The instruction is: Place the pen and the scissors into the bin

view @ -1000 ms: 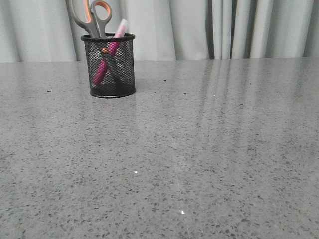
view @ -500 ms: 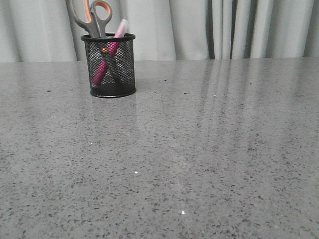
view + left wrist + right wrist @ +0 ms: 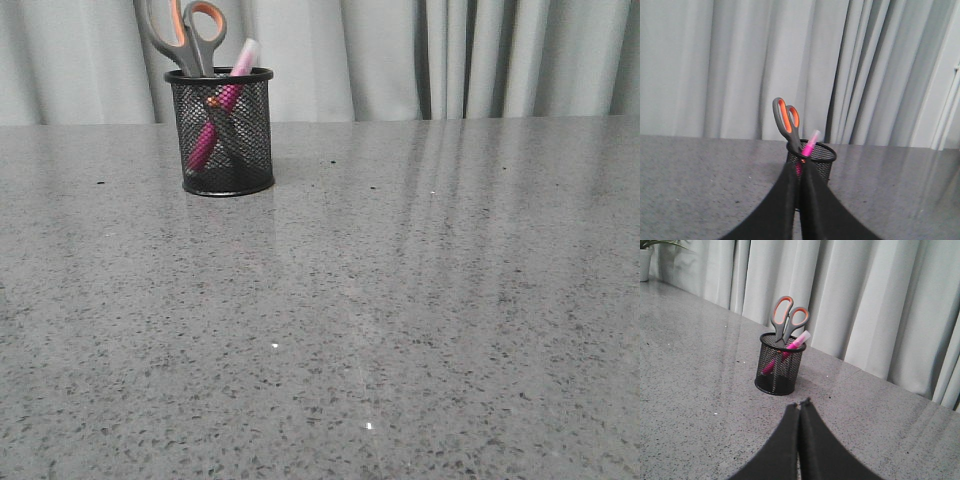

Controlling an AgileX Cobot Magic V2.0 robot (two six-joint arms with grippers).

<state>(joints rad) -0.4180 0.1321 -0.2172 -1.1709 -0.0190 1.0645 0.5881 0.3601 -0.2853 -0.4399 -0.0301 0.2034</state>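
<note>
The black wire-mesh bin (image 3: 222, 140) stands upright at the far left of the grey table. The scissors (image 3: 190, 32) stand in it, blades down, orange-lined loops above the rim. The pink pen (image 3: 222, 105) leans inside it, its whitish cap past the rim. No gripper shows in the front view. My left gripper (image 3: 799, 165) is shut and empty, its tips in front of the bin (image 3: 817, 160), scissors (image 3: 785, 117) and pen (image 3: 809, 146). My right gripper (image 3: 800, 404) is shut and empty, short of the bin (image 3: 777, 367), scissors (image 3: 785, 317) and pen (image 3: 790, 347).
Pale curtains (image 3: 450, 55) hang behind the table's far edge. A white plant pot (image 3: 645, 262) stands on the table far beyond the bin in the right wrist view. The speckled grey tabletop (image 3: 400, 300) spreads right of and in front of the bin.
The whole front view has shifted very slightly right from a second ago; otherwise nothing has changed.
</note>
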